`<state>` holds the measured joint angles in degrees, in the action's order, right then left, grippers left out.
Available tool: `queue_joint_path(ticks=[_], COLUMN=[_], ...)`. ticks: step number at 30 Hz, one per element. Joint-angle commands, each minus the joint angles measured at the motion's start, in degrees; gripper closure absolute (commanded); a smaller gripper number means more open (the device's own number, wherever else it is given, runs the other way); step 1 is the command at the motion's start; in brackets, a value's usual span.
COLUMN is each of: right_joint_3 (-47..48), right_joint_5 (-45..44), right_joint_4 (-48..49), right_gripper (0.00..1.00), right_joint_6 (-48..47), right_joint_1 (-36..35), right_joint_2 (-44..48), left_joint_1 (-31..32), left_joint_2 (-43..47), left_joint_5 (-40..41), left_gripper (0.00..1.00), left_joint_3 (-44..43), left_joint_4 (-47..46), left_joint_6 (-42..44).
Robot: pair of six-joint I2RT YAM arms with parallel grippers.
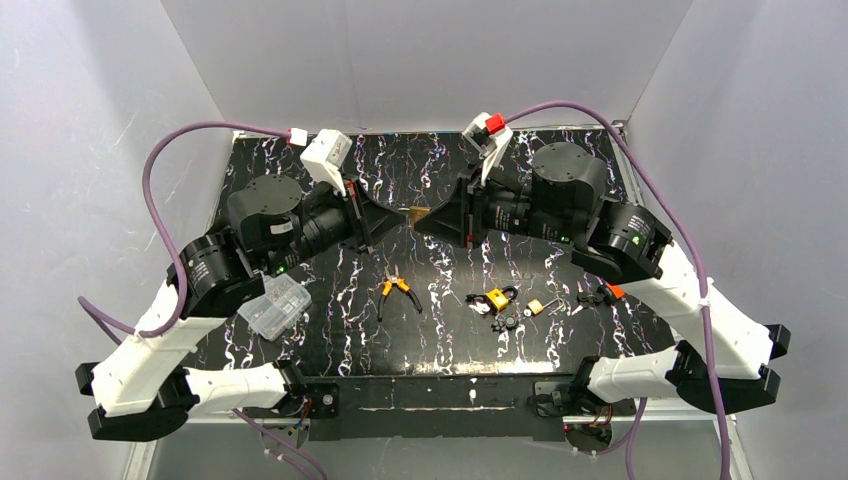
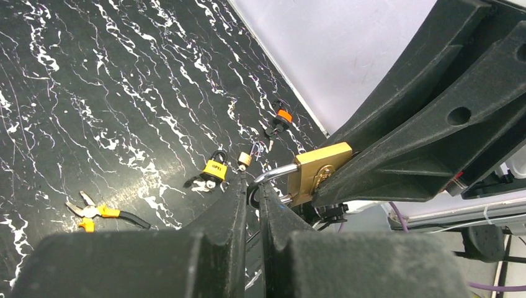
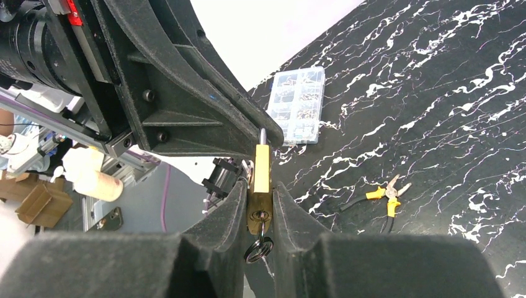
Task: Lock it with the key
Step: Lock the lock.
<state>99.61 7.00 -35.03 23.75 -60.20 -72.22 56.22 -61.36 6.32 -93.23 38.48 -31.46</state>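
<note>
A brass padlock (image 1: 413,213) hangs in the air over the middle of the table, between both grippers. My right gripper (image 3: 260,189) is shut on the padlock's body (image 3: 262,167). A key (image 3: 260,218) sits in the keyhole on its underside, and a dark key ring (image 3: 257,249) dangles between my fingers. My left gripper (image 2: 253,183) is shut on the silver shackle (image 2: 276,174), which sticks out of the brass body (image 2: 319,169). The two grippers meet tip to tip in the top view, left gripper (image 1: 398,212) against right gripper (image 1: 424,218).
Yellow-handled pliers (image 1: 398,290) lie on the black marbled table (image 1: 450,165). To their right are a yellow padlock with keys (image 1: 495,298), a small brass padlock (image 1: 537,307) and an orange-and-black item (image 1: 605,293). A clear plastic parts box (image 1: 275,307) sits by the left arm.
</note>
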Motion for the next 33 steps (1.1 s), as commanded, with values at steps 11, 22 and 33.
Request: queue_joint_path(ticks=[11,22,33], right_joint_3=[-3.4,-3.0,-1.5], right_joint_5=[6.3,5.4,5.1], right_joint_4=[7.3,7.9,8.6], right_gripper=[0.99,0.99,0.99], right_joint_6=[0.0,0.6,1.0], right_joint_1=[-2.9,-2.9,-2.9], right_joint_2=[-6.4,-8.4,-10.9], left_joint_1=[8.9,12.0,14.5], left_joint_2=[-3.4,-6.0,-7.6], left_joint_5=[-16.2,-15.6,-14.8], left_gripper=[1.00,1.00,1.00], left_joint_3=[-3.6,-6.6,-6.9], left_joint_4=[-20.1,-19.5,-19.8], left_joint_6=[-3.0,-2.2,-2.4])
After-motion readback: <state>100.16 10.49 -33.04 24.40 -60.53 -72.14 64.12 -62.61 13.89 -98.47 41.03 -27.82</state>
